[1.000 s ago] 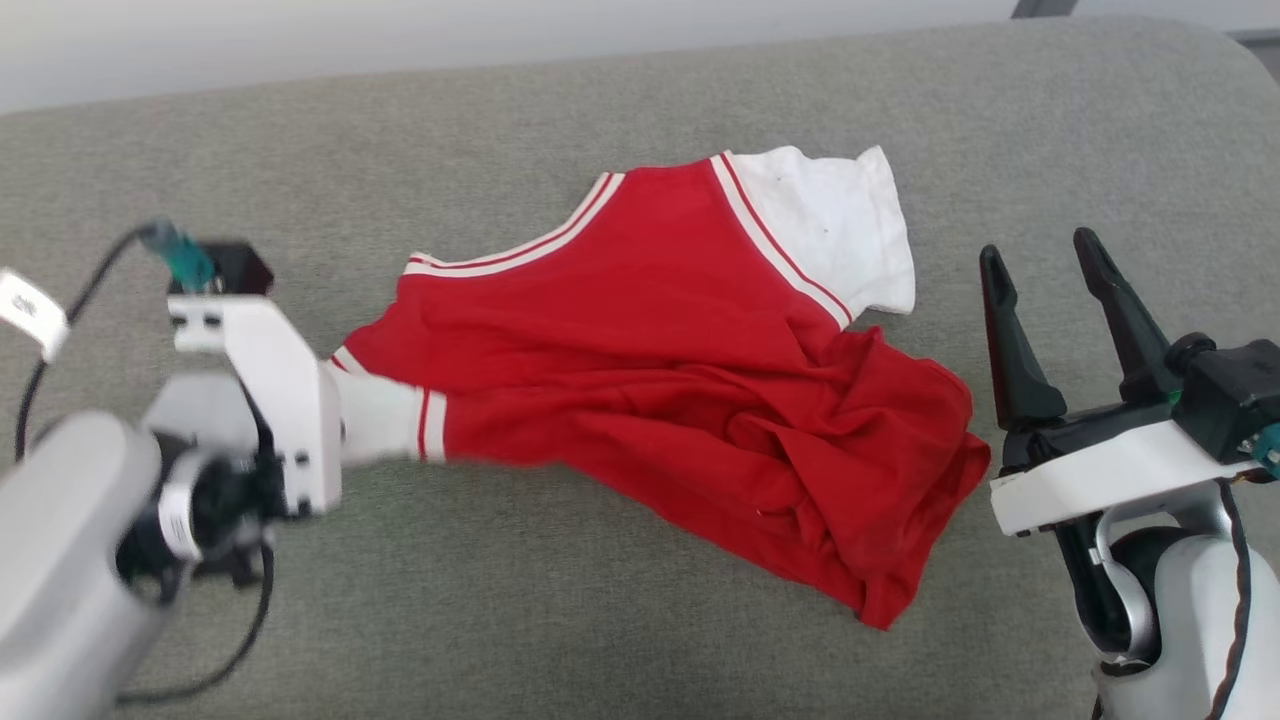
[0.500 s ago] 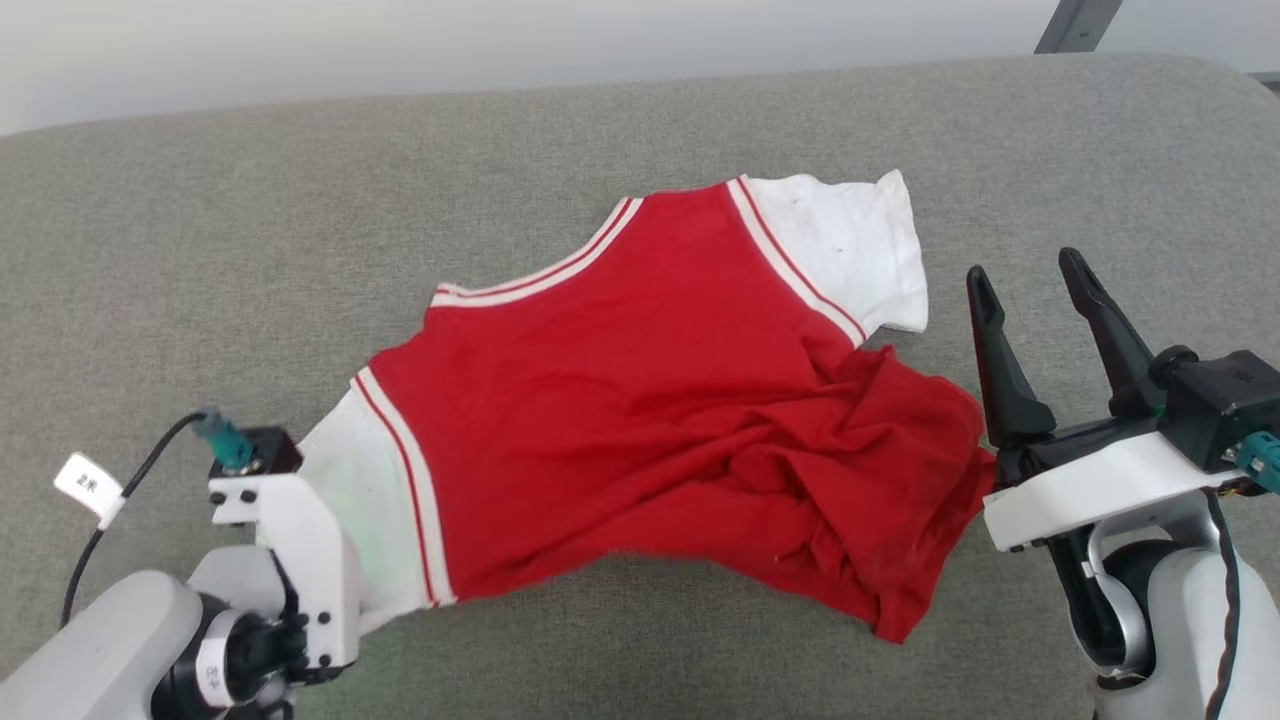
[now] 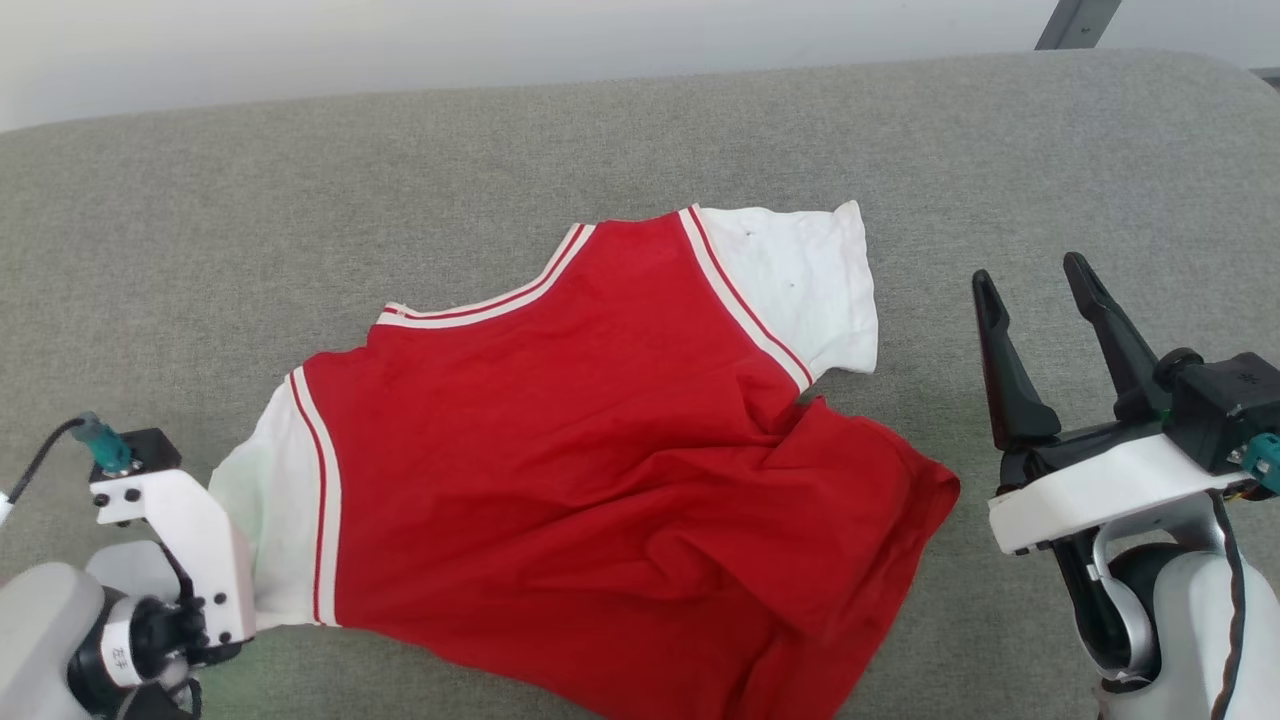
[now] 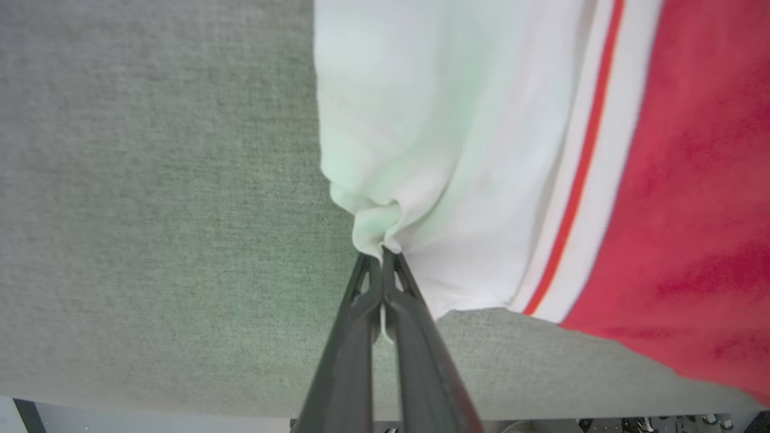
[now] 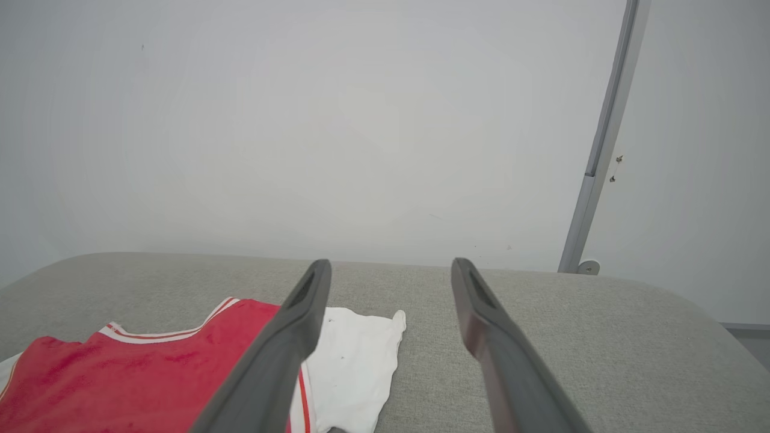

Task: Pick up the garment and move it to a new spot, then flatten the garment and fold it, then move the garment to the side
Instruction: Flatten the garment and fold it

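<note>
Fingers of my left gripper (image 4: 382,257) are clamped together on the edge of a white sleeve (image 4: 421,132), bunching the cloth at their tips. From that sleeve the red jersey T-shirt (image 3: 560,450) spreads over the grey fabric surface (image 3: 250,200), with striped trim at neck and armholes. The other white sleeve (image 3: 800,290) lies on the far side, and the lower part is rumpled. My right gripper (image 3: 1030,290) stands beside the red hem, jaws wide apart, gripping nothing.
</note>
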Controlling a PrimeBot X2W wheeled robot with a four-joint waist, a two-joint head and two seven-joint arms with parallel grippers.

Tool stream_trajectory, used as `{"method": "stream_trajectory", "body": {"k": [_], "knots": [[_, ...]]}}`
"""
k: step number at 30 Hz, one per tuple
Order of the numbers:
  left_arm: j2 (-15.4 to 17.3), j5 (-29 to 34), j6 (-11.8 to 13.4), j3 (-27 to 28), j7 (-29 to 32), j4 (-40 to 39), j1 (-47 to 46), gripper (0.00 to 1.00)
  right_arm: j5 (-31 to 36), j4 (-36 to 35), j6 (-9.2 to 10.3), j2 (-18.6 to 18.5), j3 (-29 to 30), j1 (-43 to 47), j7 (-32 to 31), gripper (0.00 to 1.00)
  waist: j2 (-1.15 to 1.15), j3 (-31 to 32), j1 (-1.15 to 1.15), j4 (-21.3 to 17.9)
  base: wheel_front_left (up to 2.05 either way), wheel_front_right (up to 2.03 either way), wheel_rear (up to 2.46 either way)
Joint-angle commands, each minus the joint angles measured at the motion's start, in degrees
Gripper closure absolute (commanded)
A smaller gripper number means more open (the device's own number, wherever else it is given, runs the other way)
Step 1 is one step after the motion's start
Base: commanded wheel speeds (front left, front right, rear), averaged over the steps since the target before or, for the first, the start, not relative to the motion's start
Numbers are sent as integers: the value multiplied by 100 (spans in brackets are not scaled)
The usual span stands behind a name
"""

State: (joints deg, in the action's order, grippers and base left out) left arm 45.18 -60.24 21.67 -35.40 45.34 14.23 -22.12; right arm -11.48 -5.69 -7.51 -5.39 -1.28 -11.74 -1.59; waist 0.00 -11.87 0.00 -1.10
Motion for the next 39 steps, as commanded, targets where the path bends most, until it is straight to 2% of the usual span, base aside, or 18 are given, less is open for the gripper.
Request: {"method": "stream_trajectory", "body": {"k": [1,3,4,5,11,14,19,26,31,36,37,38,39], "knots": [[26,-27,-54,60,-50,115,-104,100,11,-37,3,14,12,-7,-24,0,0,-7,0,2,0,0,0],[60,-23,-161,122,-132,114,-182,15,9,-52,4,18,10,-13,-31,0,0,-24,0,5,0,0,0],[60,-23,-161,122,-132,114,-182,15,9,-52,4,18,10,-13,-31,0,0,-24,0,5,0,0,0],[71,-78,-201,162,-143,111,-213,0,13,-61,4,14,14,-16,-35,0,0,-32,0,12,0,0,0],[345,-111,-160,360,10,-6,-462,0,4,-107,4,-37,2,-61,-46,0,0,-93,0,37,0,0,0],[435,-66,-215,404,-4,-18,-623,0,-7,-141,3,-64,-19,-95,-67,0,0,-160,0,24,0,0,0],[274,-72,-420,432,-107,273,-913,0,8,-220,4,-78,-55,-171,-99,0,0,-311,0,-27,0,0,0],[-30,-64,-745,404,-269,1100,-1290,0,-11,-271,4,-106,-133,-311,-144,0,0,-548,0,-160,0,0,0],[-221,37,-855,296,-398,1828,-1401,0,-56,-253,4,-136,-201,-374,-185,0,0,-625,0,-213,0,0,0],[-546,-197,-887,153,43,2408,-1266,0,-147,-189,3,-223,-324,-417,-292,0,0,-625,0,-193,0,0,0],[-608,-224,-938,105,145,2453,-1250,65,-170,-176,3,-248,-355,-438,-310,0,0,-619,0,-179,0,0,0],[-687,-293,-977,104,196,2494,-1251,100,-199,-160,3,-272,-367,-452,-344,0,0,-610,0,-150,0,0,0],[-749,-322,-1020,105,241,2528,-1252,100,-236,-134,4,-322,-401,-475,-382,0,0,-605,0,-127,0,0,0]]}}
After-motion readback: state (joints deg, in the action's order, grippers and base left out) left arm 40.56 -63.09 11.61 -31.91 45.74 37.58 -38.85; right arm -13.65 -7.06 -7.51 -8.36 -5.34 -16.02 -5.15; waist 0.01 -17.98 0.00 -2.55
